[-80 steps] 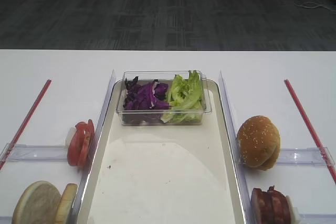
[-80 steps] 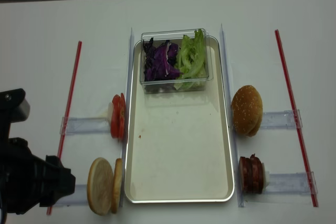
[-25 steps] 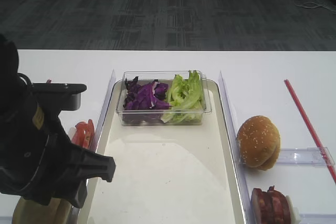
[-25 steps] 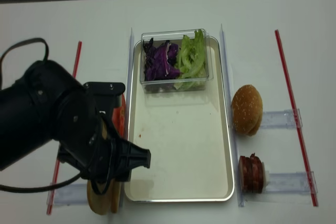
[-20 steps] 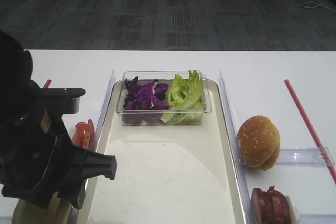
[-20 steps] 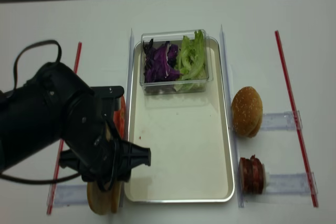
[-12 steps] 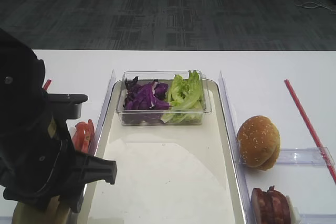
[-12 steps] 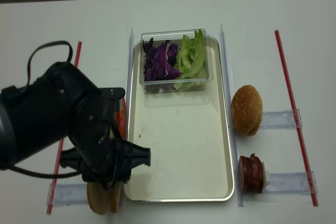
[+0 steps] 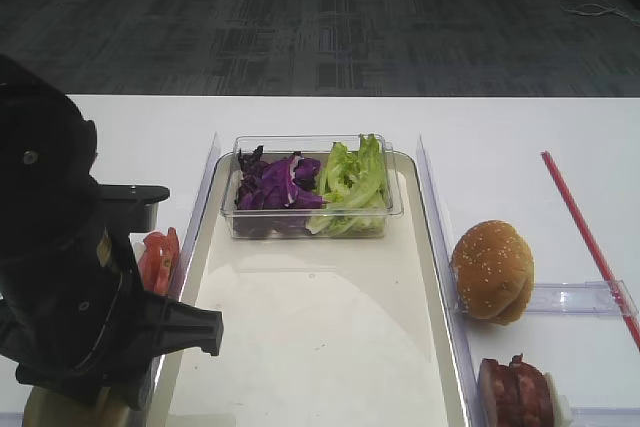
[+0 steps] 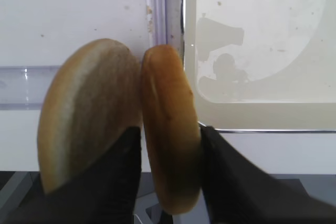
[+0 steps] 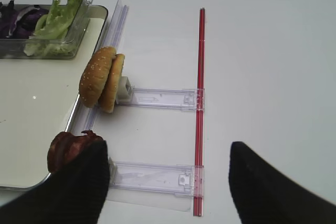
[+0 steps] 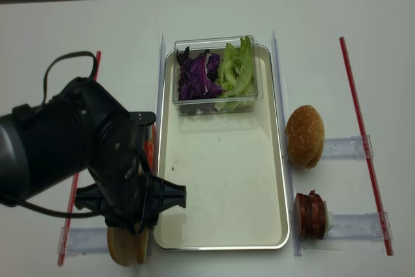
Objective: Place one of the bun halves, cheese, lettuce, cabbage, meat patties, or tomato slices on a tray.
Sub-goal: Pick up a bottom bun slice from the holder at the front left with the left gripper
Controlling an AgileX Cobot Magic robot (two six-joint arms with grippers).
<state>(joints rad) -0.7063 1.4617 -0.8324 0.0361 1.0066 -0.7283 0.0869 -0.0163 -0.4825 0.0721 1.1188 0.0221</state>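
Observation:
Two bun halves stand on edge just left of the tray (image 10: pixel 252 51). My left gripper (image 10: pixel 169 177) is part open around the right bun half (image 10: pixel 168 124), one finger (image 10: pixel 113 182) wedged between it and the other half (image 10: pixel 86 114). From above, the black left arm (image 12: pixel 84 160) hides most of them, with only a bun edge (image 12: pixel 126 250) showing. The lettuce (image 9: pixel 352 179) and cabbage (image 9: pixel 275 185) fill a clear box at the tray's far end. Tomato slices (image 9: pixel 155 255) stand left of the tray, meat patties (image 11: pixel 65 148) right. My right gripper (image 11: pixel 168 182) hangs open over the table. No cheese is in view.
A sesame-seeded bun (image 9: pixel 492 269) stands on edge right of the tray (image 12: pixel 220 186). Clear plastic holders (image 11: pixel 157 98) and red strips (image 11: pixel 199 103) lie on the white table on both sides. The tray's cream bottom is bare below the box.
The left arm has sunk lower over the bun halves and its jaws have narrowed around the right half. The right gripper and the other food have not moved.

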